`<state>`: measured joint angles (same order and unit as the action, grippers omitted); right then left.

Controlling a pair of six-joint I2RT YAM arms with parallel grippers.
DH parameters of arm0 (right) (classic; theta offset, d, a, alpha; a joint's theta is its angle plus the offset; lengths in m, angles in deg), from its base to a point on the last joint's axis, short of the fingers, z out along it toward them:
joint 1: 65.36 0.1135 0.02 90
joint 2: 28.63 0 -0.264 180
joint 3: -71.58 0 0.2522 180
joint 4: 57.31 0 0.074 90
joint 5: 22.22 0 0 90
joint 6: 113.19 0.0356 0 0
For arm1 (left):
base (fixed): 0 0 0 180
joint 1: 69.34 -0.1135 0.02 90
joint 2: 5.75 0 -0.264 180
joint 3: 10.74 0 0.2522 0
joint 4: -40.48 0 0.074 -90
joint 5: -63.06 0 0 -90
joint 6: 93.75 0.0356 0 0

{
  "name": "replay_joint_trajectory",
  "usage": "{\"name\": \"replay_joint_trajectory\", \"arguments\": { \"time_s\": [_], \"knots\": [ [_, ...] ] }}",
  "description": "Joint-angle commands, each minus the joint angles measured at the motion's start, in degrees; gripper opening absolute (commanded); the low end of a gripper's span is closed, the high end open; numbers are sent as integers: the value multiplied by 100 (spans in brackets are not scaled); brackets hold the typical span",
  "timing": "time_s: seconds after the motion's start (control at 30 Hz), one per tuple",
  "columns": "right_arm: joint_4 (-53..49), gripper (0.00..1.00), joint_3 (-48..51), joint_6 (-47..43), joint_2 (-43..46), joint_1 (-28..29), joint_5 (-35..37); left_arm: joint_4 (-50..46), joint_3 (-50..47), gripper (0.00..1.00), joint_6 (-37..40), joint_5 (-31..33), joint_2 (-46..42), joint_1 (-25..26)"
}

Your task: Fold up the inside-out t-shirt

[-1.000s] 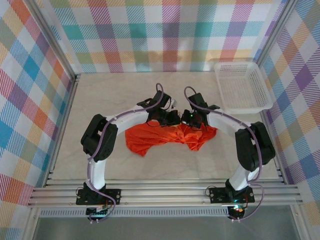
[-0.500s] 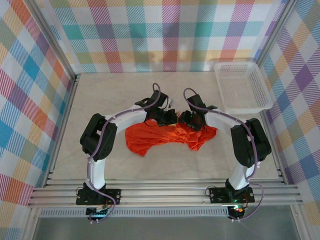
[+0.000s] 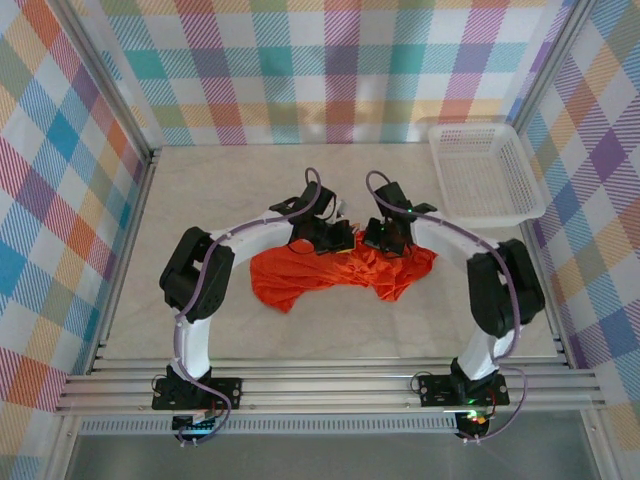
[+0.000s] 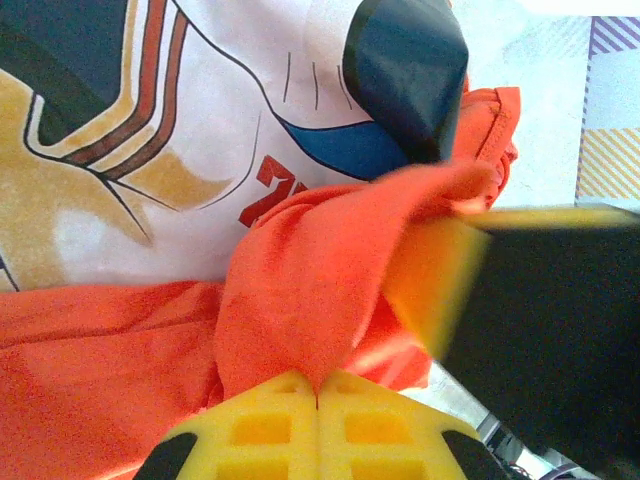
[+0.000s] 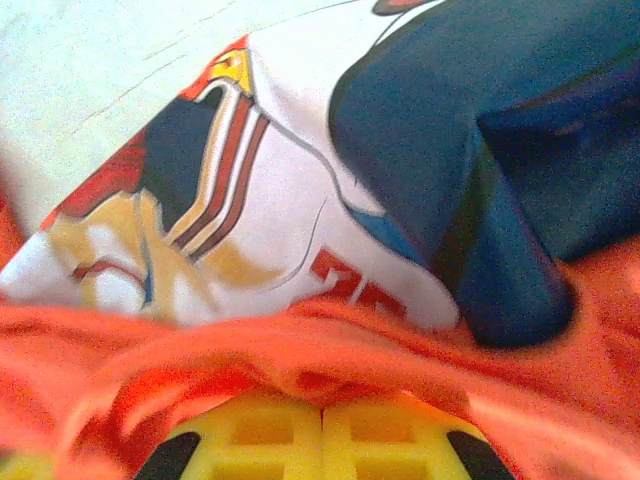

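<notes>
Checked fabric walls (image 3: 330, 70) ring a pale worktop (image 3: 200, 200), seen from above with a white basket (image 3: 485, 175) at its far right corner. The inside-out t-shirt (image 3: 330, 278) lies crumpled mid-worktop, its long axis running left to right. The left gripper (image 3: 338, 238) and the right gripper (image 3: 382, 238) sit close together at its far edge, so the cloth lies on their near side.

From the left wrist, the left gripper (image 4: 318, 395) has its yellow pads pressed together on a pinched orange fold. A white, navy and gold print (image 4: 150, 130) lies beyond.

From the right wrist, the right gripper (image 5: 322, 405) is likewise closed, apparently clamped on a ridge of orange cloth. With both holds so near, spreading probably means drawing them apart along the long axis.
</notes>
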<state>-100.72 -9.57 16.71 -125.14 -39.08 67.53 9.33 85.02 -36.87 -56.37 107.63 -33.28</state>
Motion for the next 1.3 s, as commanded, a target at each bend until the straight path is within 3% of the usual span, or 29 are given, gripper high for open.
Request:
{"name": "replay_joint_trajectory", "arguments": {
  "time_s": [0.0,0.3,0.4,0.43,0.5,0.6,0.7,0.83,1.03,1.13,1.27],
  "knots": [
    [-958,0,-303,-575,938,19,-181,-36,-5,0,157,34,-143,-166],
    [-1513,0,-538,-776,2276,-119,-513,-43,277,0,71,-37,114,-196],
    [-1491,0,-433,-794,2459,-247,-256,-222,281,0,162,63,-55,-215],
    [-1491,0,-388,-799,2498,-311,-150,-342,271,8,203,169,-152,-236],
    [-1489,0,-253,-860,2556,-469,126,-891,219,49,294,659,-492,-349],
    [-1500,0,-80,-983,2602,-764,428,-1780,-131,63,423,1709,-1244,-611],
    [-1394,0,78,-1030,2610,-1036,295,-2475,-735,63,557,2660,-1962,-824],
    [-1244,0,199,-1065,2534,-1165,172,-2891,-1584,55,545,3016,-2416,-956],
    [-1122,0,271,-1028,2330,-1185,-106,-2650,-2579,42,281,3102,-2769,-1172],
    [-1131,0,280,-1072,2347,-1191,-124,-2305,-2922,42,204,2947,-2906,-1364],
    [-1165,0,253,-1112,2374,-1198,-124,-1717,-3275,51,155,2569,-2854,-1624]
  ]
}}
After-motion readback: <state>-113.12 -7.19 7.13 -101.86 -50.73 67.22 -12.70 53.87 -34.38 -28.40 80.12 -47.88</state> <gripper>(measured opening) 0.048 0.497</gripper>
